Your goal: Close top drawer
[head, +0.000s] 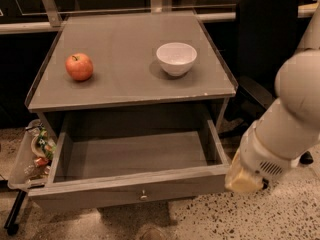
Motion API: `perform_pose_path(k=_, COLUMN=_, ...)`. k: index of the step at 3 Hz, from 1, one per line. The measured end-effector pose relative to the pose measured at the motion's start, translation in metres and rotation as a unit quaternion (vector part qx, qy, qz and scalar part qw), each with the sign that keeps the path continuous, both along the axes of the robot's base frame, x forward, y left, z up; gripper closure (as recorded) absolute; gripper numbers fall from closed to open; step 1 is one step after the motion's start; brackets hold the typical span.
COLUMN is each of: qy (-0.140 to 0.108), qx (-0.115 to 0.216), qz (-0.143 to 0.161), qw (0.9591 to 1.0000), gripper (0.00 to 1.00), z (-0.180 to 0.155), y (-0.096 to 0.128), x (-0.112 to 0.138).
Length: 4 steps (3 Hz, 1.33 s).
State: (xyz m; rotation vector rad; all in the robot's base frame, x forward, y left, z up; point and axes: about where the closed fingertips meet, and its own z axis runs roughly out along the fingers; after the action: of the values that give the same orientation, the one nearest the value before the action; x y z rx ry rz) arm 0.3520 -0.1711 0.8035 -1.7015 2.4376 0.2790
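Hand (244, 179) and the thick white forearm behind it hang low at the near right of the scene, the pale yellowish tip just beside the right end of the top drawer (132, 164). Whether it touches the wood or is merely close I cannot tell; the hand is closed, but whether it has hold of anything does not show. The drawer stands pulled far out toward the near side from under the table (125, 91), its shallow grey box bare inside as far as can be seen, and its front panel sits well forward of the table's edge, with the small round knob (143, 196) at its centre and nothing on it. Judged from that, none of the closing is done: the whole travel of the drawer back under the table is left. What seems to be in hand is the approach — the hand is down at the height of the front panel but off at its right corner, not at the knob. On the table top an apple (79, 66) lies at the left and a white bowl (176, 58) at the right, well apart. A dark chair (265, 31) stands at the far right, and a clear bin of rubbish (34, 151) stands on the floor at the left, just beside the drawer's side.
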Motion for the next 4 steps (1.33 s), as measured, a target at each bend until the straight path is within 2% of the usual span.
perform_pose_path(k=1, qy=0.027, qx=-0.008, qz=0.0, qw=0.9996, gripper=1.0, z=-0.021, y=-0.003, x=-0.018)
perform_pose_path(k=2, qy=0.043, qx=0.0, qz=0.001, qw=0.9991, gripper=1.0, z=-0.03, y=0.002, x=-0.023)
perform_pose_path(k=3, qy=0.079, qx=0.026, qz=-0.007, qw=0.9965, gripper=1.0, z=-0.076, y=0.023, x=-0.032)
perform_pose_path(k=4, qy=0.088, qx=0.05, qz=-0.017, qw=0.9948, gripper=1.0, z=-0.118, y=0.052, x=-0.022)
